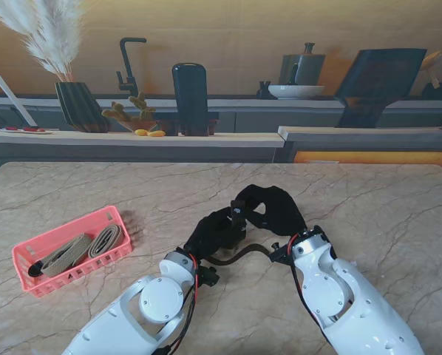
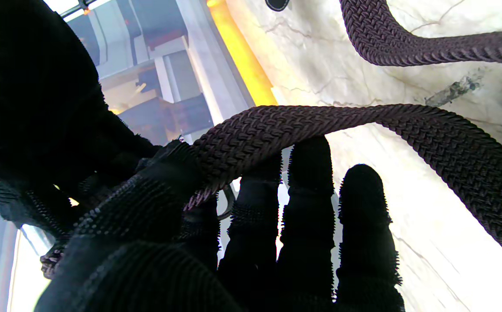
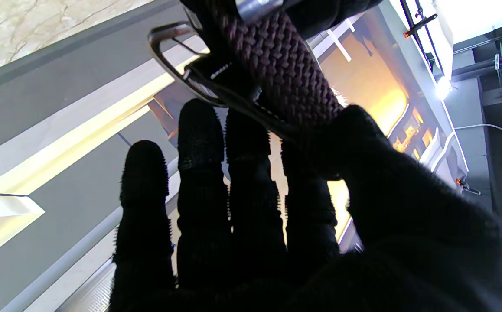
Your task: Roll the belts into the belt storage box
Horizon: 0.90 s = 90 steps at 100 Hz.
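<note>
A dark brown braided belt point(image 1: 239, 256) hangs between my two black-gloved hands over the middle of the table. My left hand point(image 1: 215, 231) pinches the belt point(image 2: 303, 125) between thumb and fingers. My right hand point(image 1: 274, 208) grips the buckle end point(image 3: 277, 60), thumb pressed on the braid, with the metal buckle point(image 3: 177, 56) sticking out past the fingers. The belt's free length snakes over the marble in the left wrist view. The pink belt storage box point(image 1: 38, 257) sits at the left, holding a beige rolled belt point(image 1: 105, 241) and a second beige belt point(image 1: 64, 254).
The marble table point(image 1: 383, 214) spreads to the right and far side. Beyond its far edge runs a counter with a vase of pampas grass point(image 1: 77, 103), a black cylinder point(image 1: 190, 97), a cactus plant point(image 1: 129, 115) and a bowl point(image 1: 295, 91).
</note>
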Each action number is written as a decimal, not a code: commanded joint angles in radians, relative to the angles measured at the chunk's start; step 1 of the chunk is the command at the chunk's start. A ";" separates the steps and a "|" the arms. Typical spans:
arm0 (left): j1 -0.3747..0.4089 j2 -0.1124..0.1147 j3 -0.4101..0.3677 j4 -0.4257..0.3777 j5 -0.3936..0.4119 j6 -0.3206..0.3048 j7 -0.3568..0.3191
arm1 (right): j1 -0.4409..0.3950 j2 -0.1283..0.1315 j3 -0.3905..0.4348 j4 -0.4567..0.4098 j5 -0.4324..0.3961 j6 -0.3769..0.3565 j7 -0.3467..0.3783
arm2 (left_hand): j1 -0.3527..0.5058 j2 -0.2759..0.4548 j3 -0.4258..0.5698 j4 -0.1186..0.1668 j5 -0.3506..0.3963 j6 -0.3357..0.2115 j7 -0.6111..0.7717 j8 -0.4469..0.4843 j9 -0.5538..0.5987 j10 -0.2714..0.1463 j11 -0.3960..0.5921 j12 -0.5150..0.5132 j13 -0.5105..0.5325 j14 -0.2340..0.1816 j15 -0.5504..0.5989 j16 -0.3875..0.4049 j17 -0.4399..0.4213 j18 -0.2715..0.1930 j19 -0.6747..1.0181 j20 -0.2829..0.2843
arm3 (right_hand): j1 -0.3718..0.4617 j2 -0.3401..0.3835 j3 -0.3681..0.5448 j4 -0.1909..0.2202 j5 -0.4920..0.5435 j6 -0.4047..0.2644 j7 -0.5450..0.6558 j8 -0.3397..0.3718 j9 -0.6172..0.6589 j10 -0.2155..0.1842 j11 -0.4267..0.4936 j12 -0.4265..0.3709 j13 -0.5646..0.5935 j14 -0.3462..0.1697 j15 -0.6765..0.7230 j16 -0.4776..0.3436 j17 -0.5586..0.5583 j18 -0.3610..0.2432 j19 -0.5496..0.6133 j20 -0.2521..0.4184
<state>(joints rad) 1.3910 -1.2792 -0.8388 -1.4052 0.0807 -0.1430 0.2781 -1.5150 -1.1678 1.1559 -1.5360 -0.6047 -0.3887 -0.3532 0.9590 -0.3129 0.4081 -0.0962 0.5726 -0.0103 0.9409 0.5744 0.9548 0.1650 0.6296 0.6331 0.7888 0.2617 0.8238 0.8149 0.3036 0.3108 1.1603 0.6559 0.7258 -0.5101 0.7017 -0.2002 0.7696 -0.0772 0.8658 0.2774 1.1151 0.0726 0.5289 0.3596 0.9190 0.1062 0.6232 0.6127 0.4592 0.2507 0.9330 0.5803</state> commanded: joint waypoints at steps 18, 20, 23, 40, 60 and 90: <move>0.000 0.010 -0.007 0.002 0.003 0.045 -0.044 | -0.002 -0.002 0.025 -0.038 -0.003 -0.052 -0.004 | -0.037 -0.084 -0.030 -0.021 0.006 0.020 -0.078 -0.006 -0.032 0.015 -0.018 -0.031 -0.042 0.047 -0.021 -0.021 -0.042 0.023 -0.013 0.006 | 0.051 0.071 0.022 0.000 0.033 -0.234 0.119 0.055 0.031 -0.040 0.030 0.016 0.006 -0.067 0.019 0.007 -0.009 -0.041 -0.002 -0.006; -0.002 0.011 -0.008 0.003 0.005 0.049 -0.047 | -0.003 -0.002 0.028 -0.043 -0.001 -0.053 0.000 | -0.044 -0.090 -0.032 -0.019 0.001 0.023 -0.096 -0.005 -0.040 0.013 -0.028 -0.035 -0.048 0.046 -0.028 -0.024 -0.046 0.024 -0.018 0.004 | 0.051 0.071 0.020 0.000 0.032 -0.234 0.119 0.055 0.032 -0.039 0.030 0.016 0.008 -0.068 0.020 0.007 -0.009 -0.041 -0.002 -0.006; -0.005 0.012 -0.008 0.005 0.009 0.058 -0.052 | -0.006 -0.002 0.033 -0.051 0.008 -0.055 0.009 | -0.071 -0.091 -0.014 -0.017 -0.008 0.034 -0.155 0.012 -0.065 0.009 -0.050 -0.044 -0.064 0.043 -0.047 -0.029 -0.054 0.022 -0.025 0.000 | 0.052 0.073 0.019 0.000 0.031 -0.233 0.119 0.056 0.032 -0.039 0.031 0.017 0.009 -0.067 0.022 0.008 -0.007 -0.043 -0.001 -0.006; -0.013 0.013 -0.003 0.017 0.027 0.066 -0.050 | -0.026 0.001 0.058 -0.110 0.138 -0.037 0.103 | -0.207 -0.052 0.107 0.031 -0.108 0.063 -0.346 -0.030 -0.229 -0.005 -0.182 -0.118 -0.208 0.008 -0.209 -0.105 -0.128 -0.002 -0.117 -0.036 | 0.058 0.069 0.018 0.007 0.036 -0.213 0.116 0.055 0.039 -0.024 0.044 0.017 0.017 -0.061 0.053 0.027 -0.001 -0.049 0.005 0.006; -0.007 0.011 0.002 0.015 0.061 0.040 -0.020 | -0.045 0.008 0.071 -0.164 0.305 0.034 0.221 | -0.224 -0.060 0.103 0.032 -0.201 0.060 -0.406 -0.070 -0.369 -0.013 -0.244 -0.167 -0.325 -0.032 -0.312 -0.173 -0.201 -0.039 -0.217 -0.078 | 0.064 0.057 0.049 0.007 0.046 -0.169 0.114 0.053 0.041 0.018 0.093 0.027 0.028 -0.037 0.153 0.083 0.020 -0.059 0.036 0.037; 0.018 0.016 0.001 -0.012 0.085 -0.030 0.000 | -0.041 0.008 0.069 -0.165 0.345 0.090 0.244 | -0.231 -0.100 0.150 0.029 -0.208 0.050 -0.394 -0.083 -0.422 -0.017 -0.254 -0.192 -0.388 -0.060 -0.374 -0.231 -0.215 -0.124 -0.321 -0.164 | 0.063 0.056 0.061 0.007 0.050 -0.158 0.110 0.056 0.036 0.029 0.121 0.035 0.025 -0.030 0.186 0.097 0.026 -0.061 0.050 0.050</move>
<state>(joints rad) 1.3930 -1.2643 -0.8408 -1.3972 0.1559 -0.1588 0.2793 -1.5568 -1.1566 1.2274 -1.7019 -0.2613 -0.3105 -0.1057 0.7576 -0.3713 0.5317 -0.0937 0.3874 0.0612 0.5723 0.5018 0.5687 0.1764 0.3924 0.4549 0.4298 0.2428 0.4754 0.6037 0.0969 0.2370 0.8657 0.5215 0.7250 -0.5096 0.6879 -0.2015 0.7692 -0.1023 0.8684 0.3012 1.1250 0.0783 0.6248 0.3838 0.9279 0.1013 0.7756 0.6928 0.4795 0.2259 0.9489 0.6129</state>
